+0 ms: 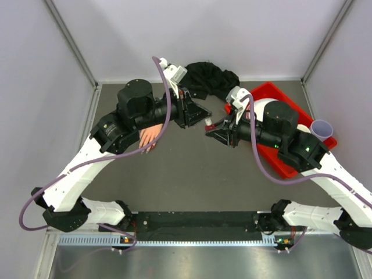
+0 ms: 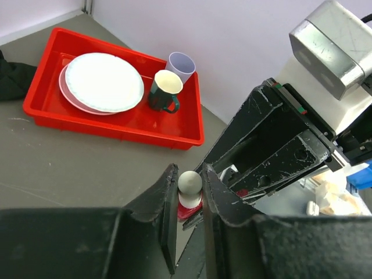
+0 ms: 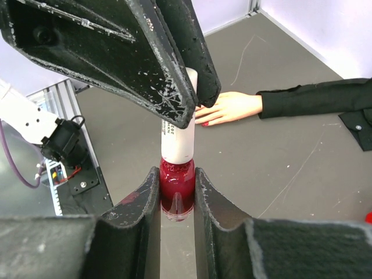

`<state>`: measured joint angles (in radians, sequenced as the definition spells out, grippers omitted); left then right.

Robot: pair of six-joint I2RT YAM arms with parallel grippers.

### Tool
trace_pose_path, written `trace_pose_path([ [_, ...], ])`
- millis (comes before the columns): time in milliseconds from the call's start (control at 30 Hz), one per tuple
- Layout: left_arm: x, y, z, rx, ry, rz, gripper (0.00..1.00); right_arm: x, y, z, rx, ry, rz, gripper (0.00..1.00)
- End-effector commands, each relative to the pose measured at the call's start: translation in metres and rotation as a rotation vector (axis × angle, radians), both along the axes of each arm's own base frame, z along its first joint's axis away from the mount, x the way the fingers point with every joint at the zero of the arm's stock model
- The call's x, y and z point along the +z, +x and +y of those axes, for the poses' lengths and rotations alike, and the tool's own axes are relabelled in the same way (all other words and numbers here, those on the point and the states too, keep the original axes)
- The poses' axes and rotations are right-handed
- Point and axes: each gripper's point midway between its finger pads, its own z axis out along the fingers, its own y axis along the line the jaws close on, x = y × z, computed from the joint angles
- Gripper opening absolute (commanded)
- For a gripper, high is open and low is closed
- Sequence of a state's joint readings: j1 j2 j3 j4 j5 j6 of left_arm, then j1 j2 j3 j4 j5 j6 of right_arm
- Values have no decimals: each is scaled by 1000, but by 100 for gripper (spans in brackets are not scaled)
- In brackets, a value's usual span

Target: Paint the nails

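A small red polish bottle (image 3: 176,185) with a white cap (image 3: 178,136) is held in the air between both grippers. My right gripper (image 3: 177,174) is shut on the red glass body. My left gripper (image 2: 189,175) is shut on the white cap (image 2: 190,183), its fingers (image 3: 168,75) coming from above in the right wrist view. In the top view they meet at mid-table (image 1: 208,123). The peach mannequin hand (image 3: 232,107) lies flat beyond, with a black sleeve (image 3: 314,99). One nail (image 3: 204,122) at a fingertip looks red. In the top view the hand (image 1: 150,138) is mostly under my left arm.
A red tray (image 1: 273,160) at the right holds a white plate on a pink plate and a dark green mug (image 2: 164,92). A pale purple cup (image 1: 321,127) stands at the tray's far side. The black sleeve bunches at the back wall (image 1: 212,75).
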<state>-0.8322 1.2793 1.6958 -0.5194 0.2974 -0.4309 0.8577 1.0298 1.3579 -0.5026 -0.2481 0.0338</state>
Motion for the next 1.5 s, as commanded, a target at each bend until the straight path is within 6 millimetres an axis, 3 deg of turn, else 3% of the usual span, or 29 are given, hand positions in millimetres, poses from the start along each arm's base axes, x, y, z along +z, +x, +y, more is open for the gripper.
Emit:
trace_pose_path([
  [0, 18, -15, -2, -84, -28, -55, 16, 41, -4, 0, 3, 96, -83, 0],
  [133, 13, -28, -10, -182, -42, -71, 0, 46, -6, 1, 10, 127, -75, 0],
  [267, 1, -46, -17, -330, -26, -96, 0, 52, -13, 3, 33, 174, -66, 0],
  [400, -6, -78, -22, -548, -77, -128, 0, 63, -31, 4, 123, 243, -96, 0],
  [467, 2, -100, -16, -674, -129, -198, 0, 72, -45, 3, 187, 290, -135, 0],
  [600, -7, -131, -4, -872, -174, -284, 0, 82, -69, 5, 313, 348, -176, 0],
  [667, 8, -146, 7, -932, -244, -412, 0, 91, -73, 3, 327, 378, -192, 0],
  [767, 5, -159, 18, -965, -283, -454, 0, 100, -77, 1, 335, 419, -204, 0],
  [1067, 14, -157, 15, -938, -365, -477, 0, 123, -97, -4, 425, 487, -265, 0],
  [1200, 21, -141, 5, -852, -364, -448, 0, 122, -102, -4, 453, 471, -263, 0],
  [1233, 16, -136, 1, -831, -336, -392, 3, 121, -100, -3, 445, 464, -266, 0],
  [1367, 29, -114, -5, -675, -298, -364, 23, 112, -91, -5, 393, 418, -245, 0],
  [1467, 33, -93, -6, -537, -252, -313, 25, 106, -85, -6, 354, 390, -240, 0],
])
